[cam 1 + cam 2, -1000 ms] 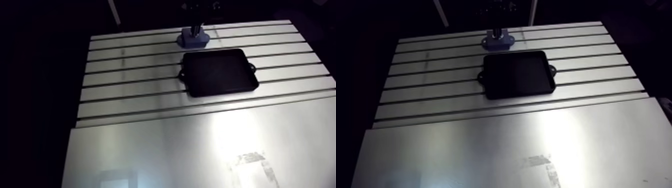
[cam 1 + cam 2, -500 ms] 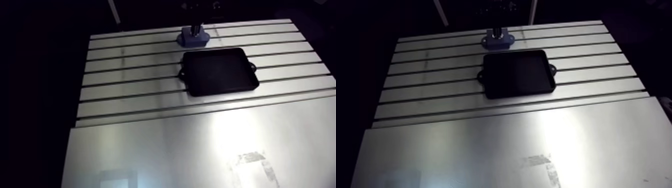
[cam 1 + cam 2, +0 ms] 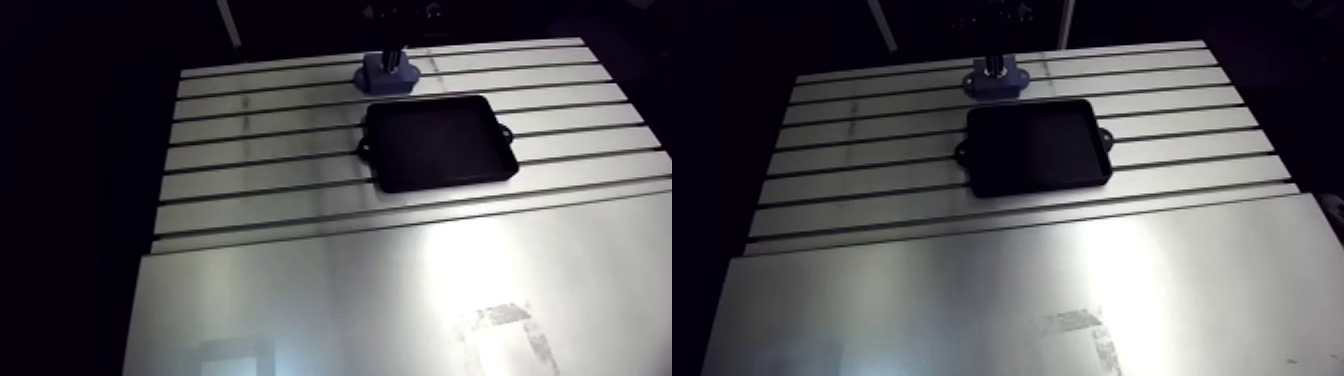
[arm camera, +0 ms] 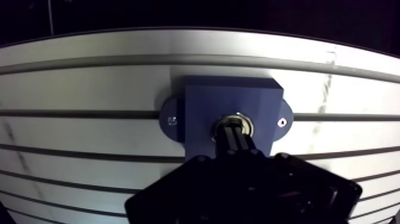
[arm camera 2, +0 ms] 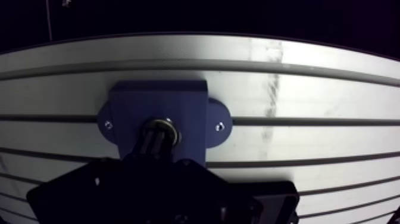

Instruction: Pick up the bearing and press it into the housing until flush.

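Bearing [image 4: 244, 121]: sits in the bore of the housing [image 4: 202, 101]. Only its bright rim shows around the gripper [image 4: 235, 133], and I cannot tell whether it is flush.
Fingers [image 4: 228, 143]: drawn close together, tips down on the bearing. Whether they pinch it or only bear on it is unclear.
Housing: blue block at the far end of the tabletop [image 4: 89, 83], just beyond the black tray [image 3: 440, 142], with a screw in each ear.
Risk, tilt: if the push lands off the bore's axis, the bearing will likely cock and jam with one side proud.
Risk, force: pressing a jammed ring harder could scar the bore, or shift the block if its screws are loose.
Risk, lift: if the fingers grip the bearing when the arm rises, a half-seated bearing may come out with them.
Risk, sight: the fingers hide most of the rim, so a proud edge could pass unseen.
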You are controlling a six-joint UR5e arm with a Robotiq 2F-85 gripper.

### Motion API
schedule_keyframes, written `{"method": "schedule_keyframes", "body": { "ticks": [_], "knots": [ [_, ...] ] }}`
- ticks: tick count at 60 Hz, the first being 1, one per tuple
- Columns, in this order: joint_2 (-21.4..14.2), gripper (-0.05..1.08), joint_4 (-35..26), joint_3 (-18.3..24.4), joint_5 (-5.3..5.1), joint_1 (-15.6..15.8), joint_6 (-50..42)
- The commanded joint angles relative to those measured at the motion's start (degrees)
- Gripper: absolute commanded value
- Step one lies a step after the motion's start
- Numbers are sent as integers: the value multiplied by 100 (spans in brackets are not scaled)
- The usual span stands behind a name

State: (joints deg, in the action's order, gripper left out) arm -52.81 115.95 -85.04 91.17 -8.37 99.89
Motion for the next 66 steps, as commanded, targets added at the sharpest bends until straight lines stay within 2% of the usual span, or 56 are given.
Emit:
{"method": "schedule_keyframes", "body": {
  "ticks": [1,26,28,29,30,31,32,33,34,35,38,45,53,57,64,66],
  "knots": [
    [-53,108,-14,25,-7,-7,0],
    [-300,107,-76,1,19,-7,0],
    [-325,106,-77,-7,11,-7,0],
    [-344,100,-77,-1,18,-7,0],
    [-344,100,-77,-1,18,-7,0],
    [-377,78,-99,8,19,-7,0],
    [-377,78,-99,8,19,-7,0],
    [-404,33,-185,24,11,-7,0],
    [-404,33,-185,24,11,-7,0],
    [-431,3,-317,49,18,0,0],
    [-490,0,-535,77,-24,10,-8],
    [-705,0,-721,169,-18,18,-8],
    [-939,0,-1484,411,-8,3,-17],
    [-1267,0,-1911,529,17,10,-25],
    [-1628,0,-2300,629,27,11,-27],
    [-1825,0,-2608,683,35,11,-34]
  ]
}}
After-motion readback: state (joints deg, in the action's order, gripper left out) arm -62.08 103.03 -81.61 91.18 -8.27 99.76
